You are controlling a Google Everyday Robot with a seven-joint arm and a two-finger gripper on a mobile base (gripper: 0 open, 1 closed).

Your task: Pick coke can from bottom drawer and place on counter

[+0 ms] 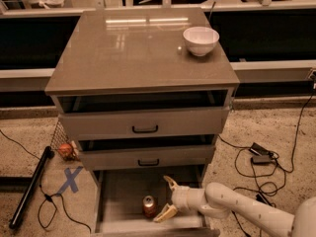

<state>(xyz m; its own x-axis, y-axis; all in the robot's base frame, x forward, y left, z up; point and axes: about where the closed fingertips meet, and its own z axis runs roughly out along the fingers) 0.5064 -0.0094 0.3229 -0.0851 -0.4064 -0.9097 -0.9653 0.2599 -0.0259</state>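
The coke can (149,206), red with a silver top, stands upright on the floor of the open bottom drawer (121,191). My gripper (167,199) is inside that drawer just right of the can, open, with one cream finger (169,182) above and one (165,214) below, close to the can's right side but apart from it. My white arm reaches in from the lower right. The counter (133,48) is the glossy grey-brown cabinet top above.
A white bowl (201,40) sits on the counter's right rear. The two upper drawers (143,124) stand partly open above the bottom one. Cables and a power brick (260,154) lie on the floor right; a black pole (29,186) and blue X mark left.
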